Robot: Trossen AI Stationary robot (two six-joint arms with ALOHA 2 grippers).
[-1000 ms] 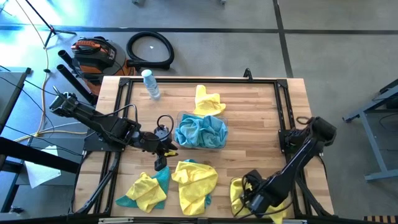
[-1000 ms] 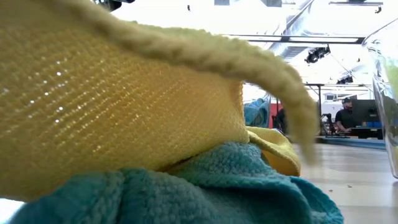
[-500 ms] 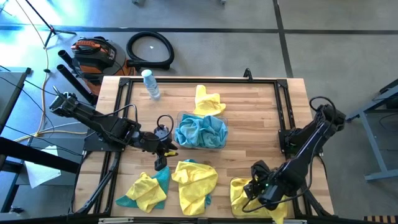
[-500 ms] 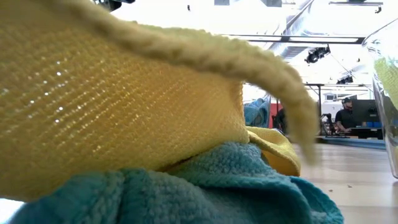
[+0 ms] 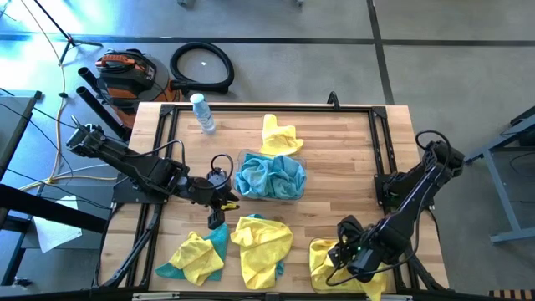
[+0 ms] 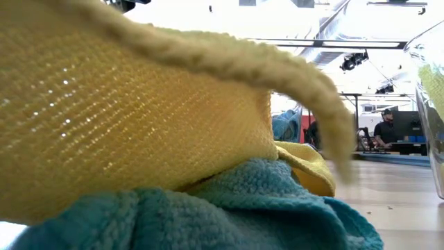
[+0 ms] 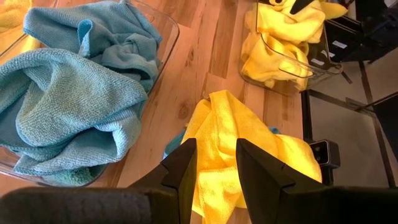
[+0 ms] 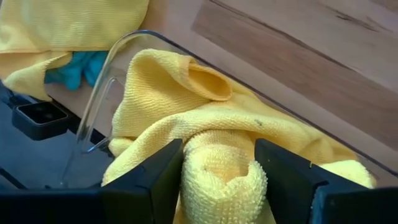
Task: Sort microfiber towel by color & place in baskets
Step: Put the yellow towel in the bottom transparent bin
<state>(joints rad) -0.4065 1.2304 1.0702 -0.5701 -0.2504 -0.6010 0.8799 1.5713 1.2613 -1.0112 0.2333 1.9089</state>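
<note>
Right hand [image 8: 217,171]: sits over the clear plastic basket at the near right corner of the wooden counter [image 5: 343,159], its two dark fingers clamped on a fold of bright yellow microfiber towel [image 8: 221,180].
Held towel: bunched between the fingers, its lower folds lying inside that yellow-filled basket [image 5: 322,266]; lifting looks like the step in hand.
Left hand [image 5: 219,211]: hangs near the counter's left-centre, fingers a little apart and holding nothing.
Key relation: the loose yellow towel draped over a teal one [image 5: 261,242] lies just ahead of the left hand, towards the near edge; the left arm is plainly the nearer one.
Long axis: that yellow towel runs roughly from the counter's middle to its near edge.
Teal basket [image 5: 269,176]: clear tub at centre, heaped with teal blue towels, just beside the left hand.
Near-left heap [image 5: 194,257]: yellow and teal towels tangled together, unsorted.
Far towel [image 5: 277,135]: single yellow cloth beyond the teal basket.
In the way: the yellow towels lie on teal ones, so a grasp may drag both colours.
Other: clear plastic bottle [image 5: 201,113] at the far left corner.
</note>
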